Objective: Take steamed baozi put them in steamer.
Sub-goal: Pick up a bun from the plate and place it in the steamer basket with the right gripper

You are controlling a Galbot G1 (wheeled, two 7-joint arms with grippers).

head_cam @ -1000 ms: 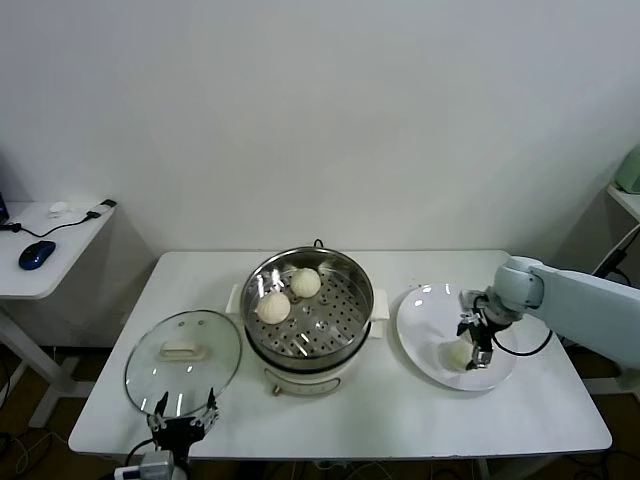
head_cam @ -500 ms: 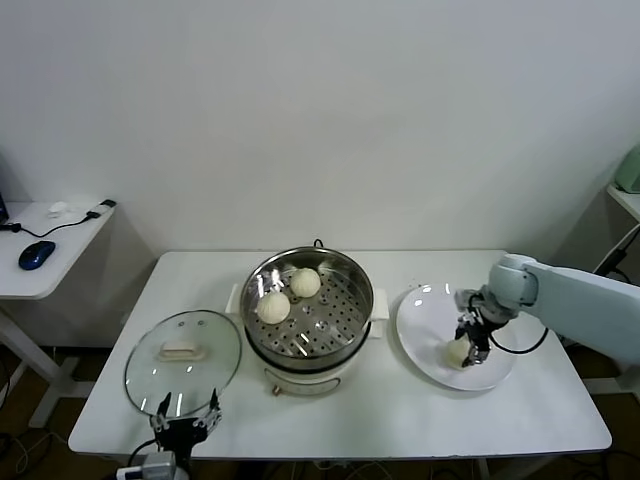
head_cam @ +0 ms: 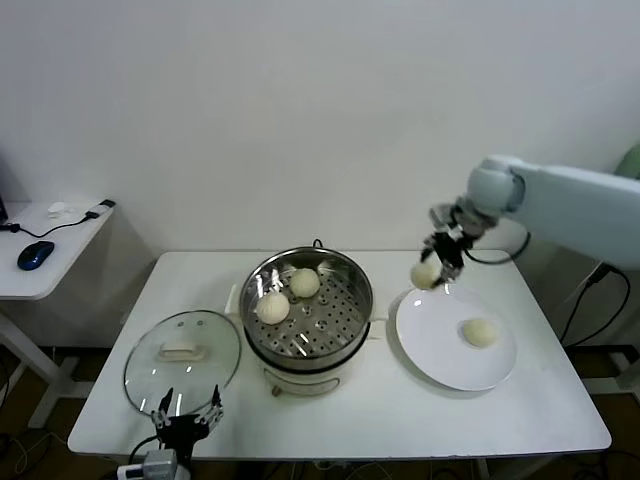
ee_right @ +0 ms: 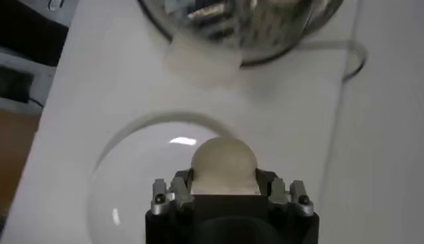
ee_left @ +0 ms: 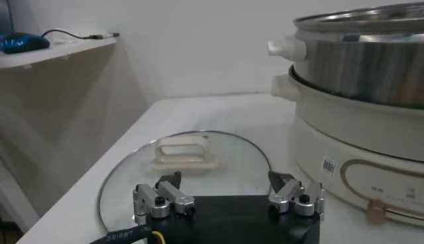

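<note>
Above the far rim of the plate [head_cam: 440, 365], my right pincer [head_cam: 437, 262] is clamped on one baozi [head_cam: 426, 274], clear of the tabletop [head_cam: 400, 420]. The steamer [head_cam: 350, 275] lies to this pincer's left, nearer the right arm than the left; two buns [head_cam: 288, 294] occupy its far-left floor, so the near-right perforations look free. Its raised rim must be cleared, apparently with margin. One bun [head_cam: 480, 332] remains on the plate. My left pincer [head_cam: 186, 425] is parked, fingers apart, beside the lid [head_cam: 150, 370].

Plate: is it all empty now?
No, one baozi sits on the white plate, while the right gripper holds another above its edge.
</note>
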